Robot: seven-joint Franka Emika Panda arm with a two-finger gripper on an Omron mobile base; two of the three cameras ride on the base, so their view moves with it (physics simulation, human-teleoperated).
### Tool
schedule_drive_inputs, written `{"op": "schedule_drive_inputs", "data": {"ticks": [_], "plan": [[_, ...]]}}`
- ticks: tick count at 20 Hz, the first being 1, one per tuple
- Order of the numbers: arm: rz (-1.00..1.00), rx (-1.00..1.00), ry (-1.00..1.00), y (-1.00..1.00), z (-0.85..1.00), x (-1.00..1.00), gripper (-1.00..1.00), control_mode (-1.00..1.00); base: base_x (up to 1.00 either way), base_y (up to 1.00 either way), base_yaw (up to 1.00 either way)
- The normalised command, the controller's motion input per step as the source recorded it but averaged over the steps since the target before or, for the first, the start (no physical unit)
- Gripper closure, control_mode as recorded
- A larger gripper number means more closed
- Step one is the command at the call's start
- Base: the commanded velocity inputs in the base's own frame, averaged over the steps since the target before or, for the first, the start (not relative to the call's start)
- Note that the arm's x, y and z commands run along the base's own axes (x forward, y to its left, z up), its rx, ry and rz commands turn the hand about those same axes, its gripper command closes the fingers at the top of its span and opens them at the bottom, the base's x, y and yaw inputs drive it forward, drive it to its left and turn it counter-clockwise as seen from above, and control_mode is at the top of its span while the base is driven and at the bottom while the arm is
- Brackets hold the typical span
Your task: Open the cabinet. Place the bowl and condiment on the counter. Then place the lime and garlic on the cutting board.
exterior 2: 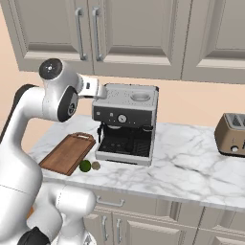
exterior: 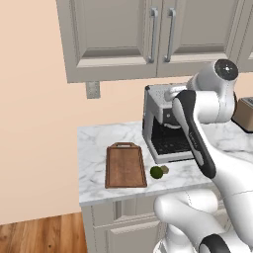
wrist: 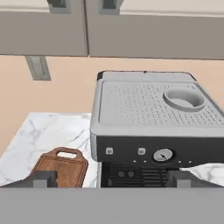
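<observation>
Hand spread wide, holding nothing, raised above the tabletop and level with the top of the coffee machine, just at its left side. Fingertips apart at the bottom of the hand view, aimed at the machine's front and perforated top. Cabinet on the wall above, both doors shut, two upright silver bar handles side by side at the meeting edges. Cutting board flat near the tabletop's left front corner, handle loop toward the wall, nothing on it. Lime on the marble just beside the board's right edge, near the front edge of the tabletop. Garlic touching or almost touching the lime on its right, in front of the coffee machine. Toaster far along toward the right end. Outlet plate on the wall under the cabinet's left corner.
</observation>
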Motion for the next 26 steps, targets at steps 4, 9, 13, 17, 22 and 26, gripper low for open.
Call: {"op": "schedule_drive_inputs", "data": {"ticks": [4, 9, 13, 17, 22, 26], "plan": [[-0.03, 0.00, -0.15, -0.01, 0.50, 0.00, -1.00, -1.00, 0.00, 0.00, 0.00], [-0.05, 0.00, -0.19, -0.02, 0.46, -0.01, -1.00, -1.00, 0.00, 0.00, 0.00], [-0.03, 0.00, -0.22, -0.02, 0.44, -0.03, -1.00, -1.00, 0.00, 0.00, 0.00], [-0.01, 0.00, -0.22, 0.00, 0.43, 0.00, -1.00, -1.00, 0.00, 0.00, 0.00], [0.00, 0.00, -0.20, -0.02, 0.42, 0.00, -1.00, -1.00, 0.00, 0.00, 0.00], [0.00, 0.00, -0.13, -0.05, 0.34, 0.00, -1.00, -1.00, 0.00, 0.00, 0.00]]}}
